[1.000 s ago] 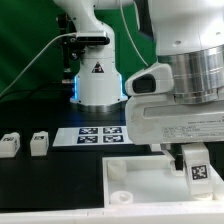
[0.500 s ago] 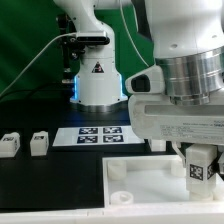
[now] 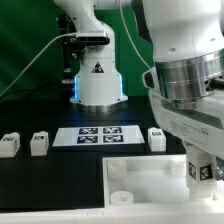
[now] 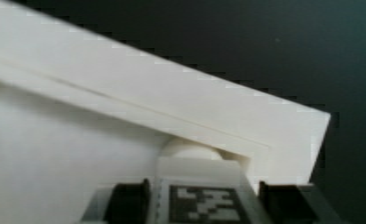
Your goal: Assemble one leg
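My gripper point(image 3: 201, 172) is shut on a leg point(image 3: 201, 170), a white block with a black-and-white tag, and holds it over the right part of the large flat white panel point(image 3: 140, 180) at the exterior view's right. In the wrist view the held leg point(image 4: 203, 200) sits between my two dark fingers point(image 4: 127, 203), right at a corner hole of the panel point(image 4: 109, 130). Two loose legs point(image 3: 10, 145) point(image 3: 39, 143) lie at the exterior view's left. Another leg point(image 3: 156, 138) stands beside the marker board.
The marker board point(image 3: 97, 135) lies on the black table behind the panel. My own white base point(image 3: 98, 80) with a blue light stands at the back centre. The panel has a corner hole at its front left point(image 3: 121, 197).
My gripper has turned in place with the leg in it, uncovering the leg that stands next to the marker board.
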Controlling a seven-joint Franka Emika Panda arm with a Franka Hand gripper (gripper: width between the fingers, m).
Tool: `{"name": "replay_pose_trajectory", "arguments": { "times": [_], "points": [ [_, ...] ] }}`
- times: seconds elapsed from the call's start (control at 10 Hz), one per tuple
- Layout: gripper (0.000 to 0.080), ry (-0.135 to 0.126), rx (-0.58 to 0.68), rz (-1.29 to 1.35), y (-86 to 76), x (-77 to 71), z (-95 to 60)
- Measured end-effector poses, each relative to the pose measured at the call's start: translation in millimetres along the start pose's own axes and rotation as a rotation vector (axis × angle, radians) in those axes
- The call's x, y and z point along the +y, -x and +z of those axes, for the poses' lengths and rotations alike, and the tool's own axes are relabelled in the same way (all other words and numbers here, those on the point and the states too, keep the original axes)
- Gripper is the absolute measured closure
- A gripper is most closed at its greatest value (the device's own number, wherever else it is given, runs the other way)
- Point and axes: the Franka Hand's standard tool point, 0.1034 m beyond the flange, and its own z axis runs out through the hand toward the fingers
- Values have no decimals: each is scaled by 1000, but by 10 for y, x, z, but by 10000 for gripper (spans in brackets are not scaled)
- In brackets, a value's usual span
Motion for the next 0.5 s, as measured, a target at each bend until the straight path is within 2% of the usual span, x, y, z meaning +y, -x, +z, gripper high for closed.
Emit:
{"name": "replay_pose_trajectory", "arguments": {
  "times": [0.1, 0.2, 0.4, 0.5],
  "points": [
    [506, -42, -26, 210, 9, -28, 16],
    [506, -76, -43, 275, 13, -25, 19],
    [506, -69, -41, 183, 23, -12, 21],
    [506, -53, -41, 97, 33, 5, 21]
  ]
}}
